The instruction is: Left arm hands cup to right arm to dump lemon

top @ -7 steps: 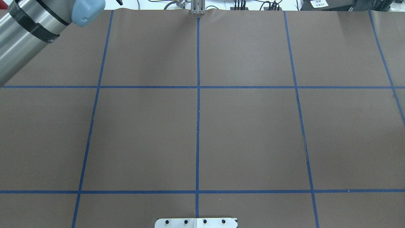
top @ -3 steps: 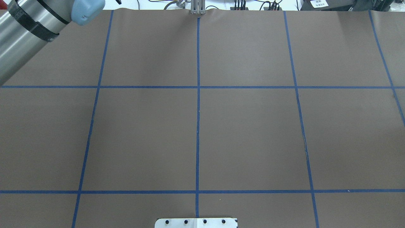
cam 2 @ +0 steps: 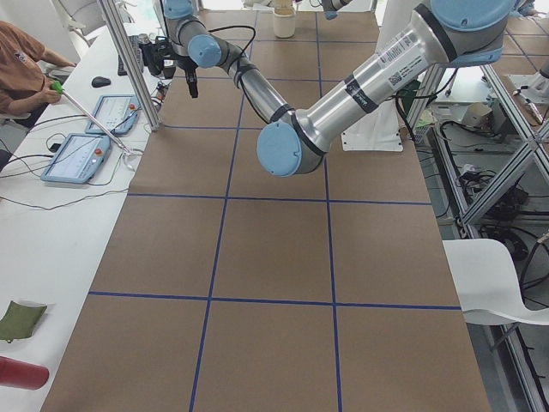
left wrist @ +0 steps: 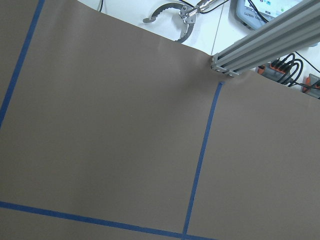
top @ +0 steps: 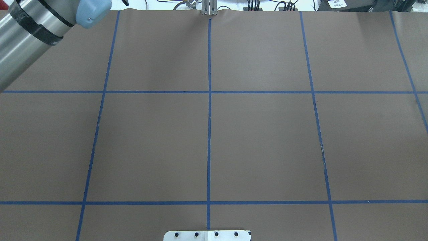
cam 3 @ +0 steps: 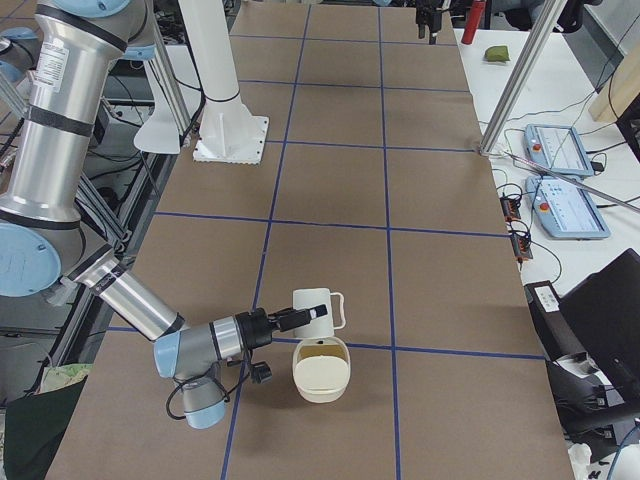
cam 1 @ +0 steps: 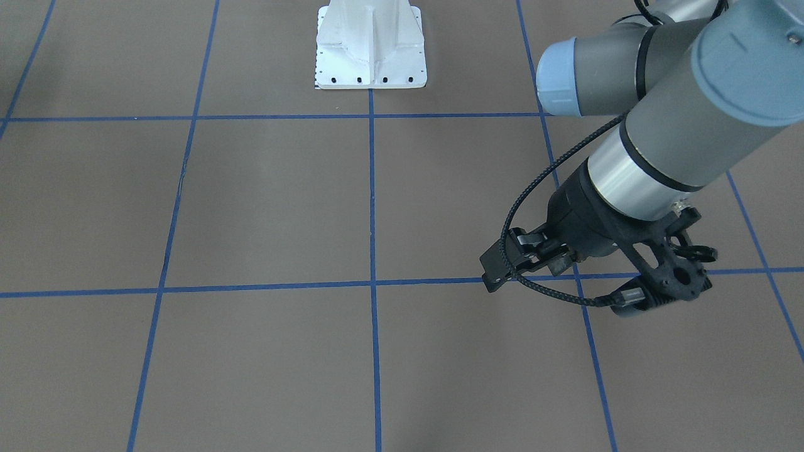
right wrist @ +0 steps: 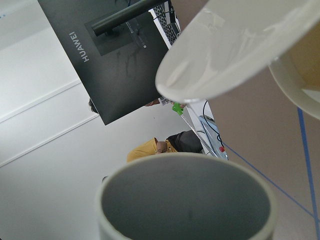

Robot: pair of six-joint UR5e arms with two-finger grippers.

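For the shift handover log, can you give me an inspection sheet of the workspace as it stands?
Surface: brown mat with a blue tape grid; white pedestal bolted on it.
Job's things: cup at the right gripper's tip, next to a cream bowl; cup's inside shows empty; lemon may be the yellowish patch in the bowl, cannot tell.
Clutter: green pouch and red cylinder on the side bench.
Grippers: left gripper holds nothing, open; right gripper, grip cannot be judged.
Cables: braided cable looped at the left wrist.
Surroundings: seated person, control tablets.
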